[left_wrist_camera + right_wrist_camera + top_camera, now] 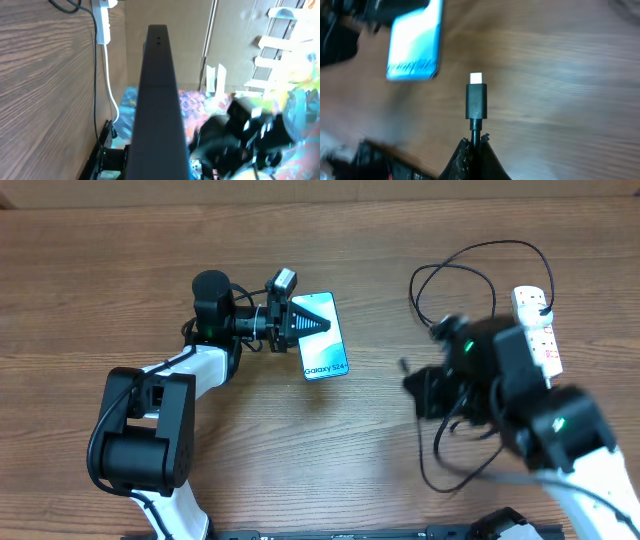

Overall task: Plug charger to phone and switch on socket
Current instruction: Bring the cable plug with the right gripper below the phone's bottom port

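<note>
**Carefully: a stiff little plug on a limp cable, going to a slick phone**

Your right gripper is clamping the charger cable just behind its black connector. The bright metal tip is sticking out in front, clear of the fingers. That is the right place to be holding it. The connector body is rigid, but the cable is thin and floppy, so a grip further back would be letting the tip droop and wander.

Your left gripper is closed on one long edge of the phone, with a finger lying across the light blue screen. The phone is being held up near the centre, above the wooden table, well apart from the connector. Judge it as slim, smooth and likely to slide or pivot under an end-on push, so the left arm is doing the bracing. You are aiming at a very small port, and the pictures are not showing which end carries it.

Behind the right arm, the slack cable is looping widely over the table and running by the white power strip. Those loops may be dragging or snagging as you reach across. The right arm is also hanging partly over the strip and its red-marked switches, blocking them for now.
</note>
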{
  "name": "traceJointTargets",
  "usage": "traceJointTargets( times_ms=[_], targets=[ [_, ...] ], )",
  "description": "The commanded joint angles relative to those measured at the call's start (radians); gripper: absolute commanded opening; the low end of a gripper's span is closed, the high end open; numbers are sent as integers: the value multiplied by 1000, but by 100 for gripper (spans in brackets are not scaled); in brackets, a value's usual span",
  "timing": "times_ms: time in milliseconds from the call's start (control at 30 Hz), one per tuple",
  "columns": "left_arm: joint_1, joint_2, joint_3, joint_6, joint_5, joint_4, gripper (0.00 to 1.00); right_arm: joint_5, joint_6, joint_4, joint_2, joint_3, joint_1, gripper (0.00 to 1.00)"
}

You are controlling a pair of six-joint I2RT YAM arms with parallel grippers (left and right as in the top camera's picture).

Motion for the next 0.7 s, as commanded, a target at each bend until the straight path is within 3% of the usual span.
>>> traceJointTargets(
  times_ms=[0,233,467,667],
  targets=[
    [3,0,24,63,18,8,4,39,67,79,-61,-111,103,4],
    [3,0,24,64,13,8,4,62,148,262,-63,-277,277,4],
    [3,0,24,147,-51,8,4,319,224,307,-45,-283,426,4],
    [3,0,24,132,-77,7,4,324,249,390,-32,-283,450,4]
  ],
)
